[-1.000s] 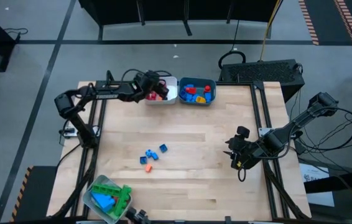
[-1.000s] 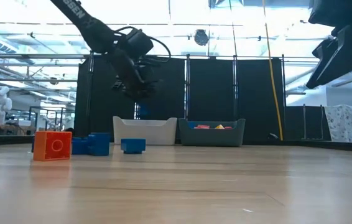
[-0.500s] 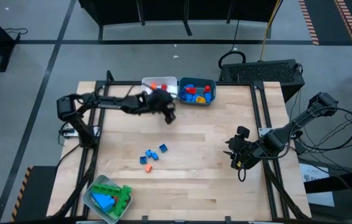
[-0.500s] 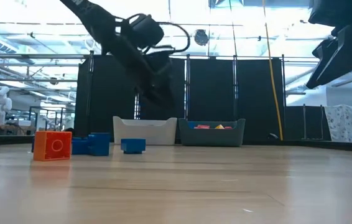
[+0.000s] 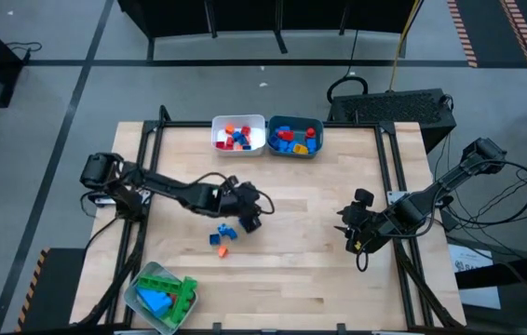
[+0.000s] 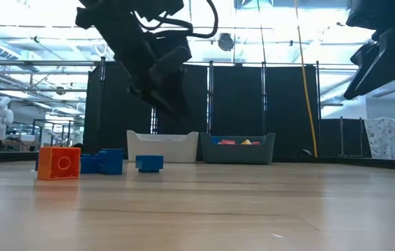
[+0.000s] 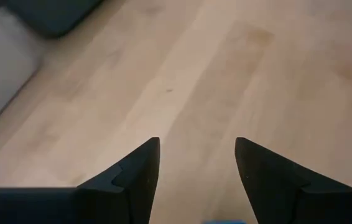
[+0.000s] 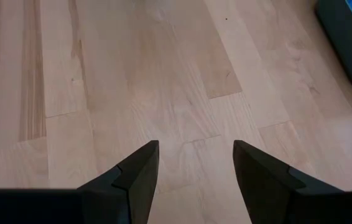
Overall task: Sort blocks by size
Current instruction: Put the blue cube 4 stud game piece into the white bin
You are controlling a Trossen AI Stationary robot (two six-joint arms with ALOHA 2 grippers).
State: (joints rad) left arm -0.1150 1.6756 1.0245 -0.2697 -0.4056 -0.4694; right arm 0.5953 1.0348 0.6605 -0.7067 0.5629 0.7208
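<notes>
Most of the sorting is looking done: the white bin (image 5: pixel 238 135) at the table's twelve o'clock edge is holding a handful of small red, orange and blue blocks, the teal bin (image 5: pixel 294 136) just beside it at one o'clock is carrying mid-sized blue, red and yellow pieces, and the clear-grey bin (image 5: pixel 158 296) down at seven o'clock is holding the long green and blue bars. What is remaining is a small cluster of loose blocks (image 5: pixel 221 235) lying on the bare wood slightly toward eight o'clock from the table's centre: blue ones plus a small orange block (image 6: pixel 58 163), which in the low view is sitting nearest the camera with the blue bricks (image 6: pixel 107 162) behind it. The left gripper (image 5: pixel 248 218) is hanging over the table at the three o'clock side of that cluster, its fingers (image 7: pixel 135 177) standing apart with nothing but wood between them, so it is released and empty; it is probably lining up for the next pick. The right gripper (image 5: pixel 353 238) is waiting at the table's three o'clock edge, likewise spread and carrying nothing, well apart from every block. By this showing only those few pieces are still needing a bin, each going by its size.
</notes>
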